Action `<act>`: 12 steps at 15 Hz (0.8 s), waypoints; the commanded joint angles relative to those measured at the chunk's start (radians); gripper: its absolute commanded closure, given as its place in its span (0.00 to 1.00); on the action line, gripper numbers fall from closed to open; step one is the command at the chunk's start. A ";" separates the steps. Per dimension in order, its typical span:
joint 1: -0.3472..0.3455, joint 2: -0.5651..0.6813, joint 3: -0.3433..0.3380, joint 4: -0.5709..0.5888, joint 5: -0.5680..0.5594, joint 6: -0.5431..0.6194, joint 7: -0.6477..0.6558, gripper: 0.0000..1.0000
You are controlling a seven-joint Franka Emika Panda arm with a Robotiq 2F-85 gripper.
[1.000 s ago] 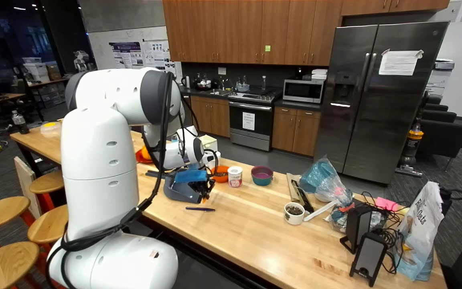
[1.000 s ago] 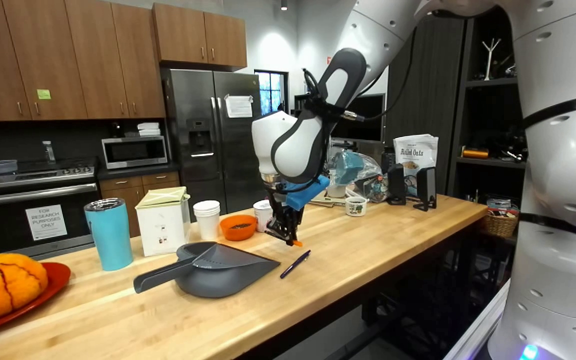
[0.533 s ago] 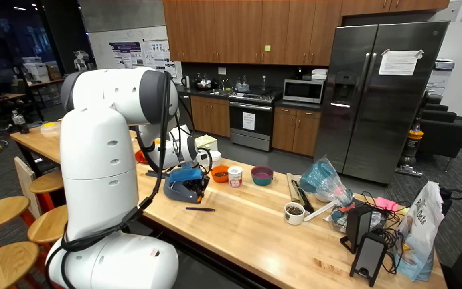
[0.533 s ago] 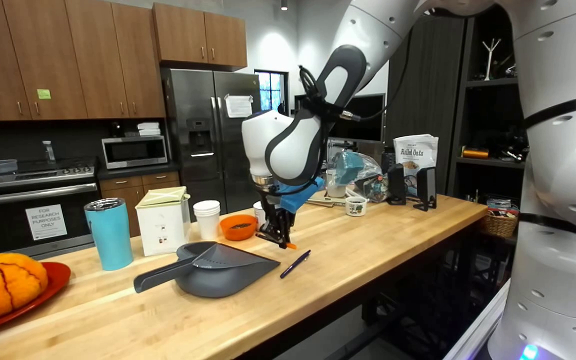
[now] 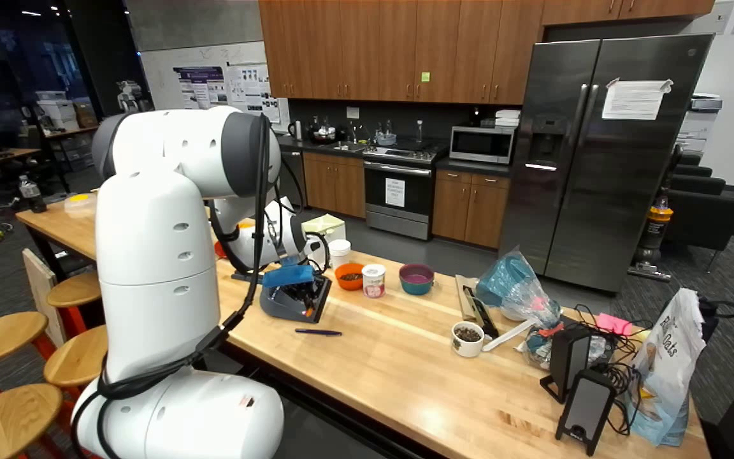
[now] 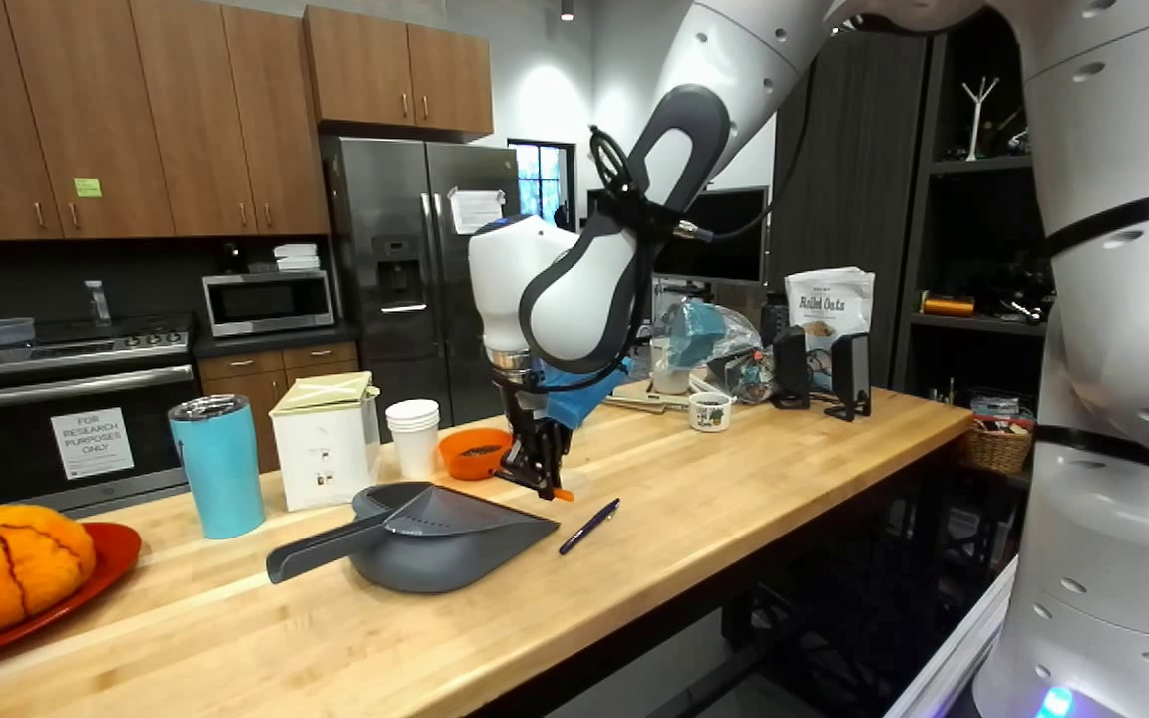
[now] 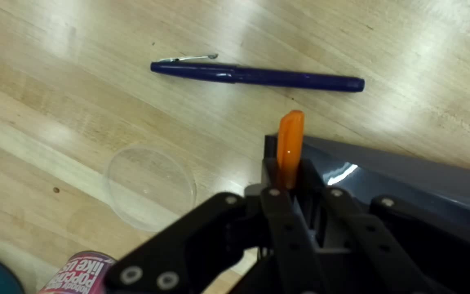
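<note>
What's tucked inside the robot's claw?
The gripper is pinching an orange object; one end pokes out in the wrist view. The rest is covered by the fingers, so its full shape can't be seen.

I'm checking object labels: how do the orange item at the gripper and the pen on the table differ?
The orange item is pinched in the gripper; the pen lies on the table. The orange item is bright orange, the pen dark blue. The pen shows whole, the orange item only in part. Both look narrow and shiny.
</note>
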 commanded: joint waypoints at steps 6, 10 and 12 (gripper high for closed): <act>0.005 0.033 -0.016 0.000 -0.036 0.058 -0.011 0.60; -0.032 0.031 -0.042 -0.002 -0.013 0.045 -0.067 0.38; -0.064 0.030 -0.063 0.020 -0.008 0.018 -0.128 0.23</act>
